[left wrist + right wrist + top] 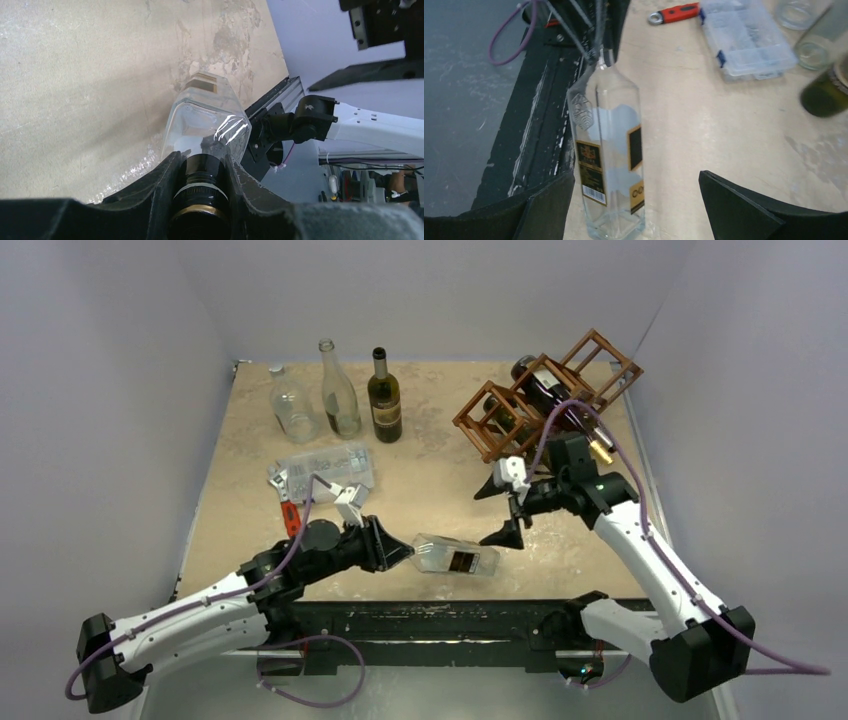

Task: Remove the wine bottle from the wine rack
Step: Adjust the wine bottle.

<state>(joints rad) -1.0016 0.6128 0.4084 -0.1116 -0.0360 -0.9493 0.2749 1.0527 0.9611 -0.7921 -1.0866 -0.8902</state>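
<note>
A clear square bottle [458, 556] with black and gold labels is held tilted in the air near the table's front edge. My left gripper [400, 548] is shut on its dark capped neck [202, 167], and the glass body [207, 122] stretches away from the fingers. My right gripper [487, 516] stands open just beyond the bottle's base. In the right wrist view that base [616, 220] lies between the spread fingers [544, 205], nearer the left one. The reddish-brown wine rack [500, 425] stands at the back right, and a dark wine bottle [548, 390] lies in it.
Three bottles stand at the back: a squat clear one [293, 405], a tall clear one [340, 390] and a dark green one [384, 400]. A clear plastic box [325, 470] and a red-handled tool [290, 512] lie at the left. A black rail [440, 615] edges the table's front.
</note>
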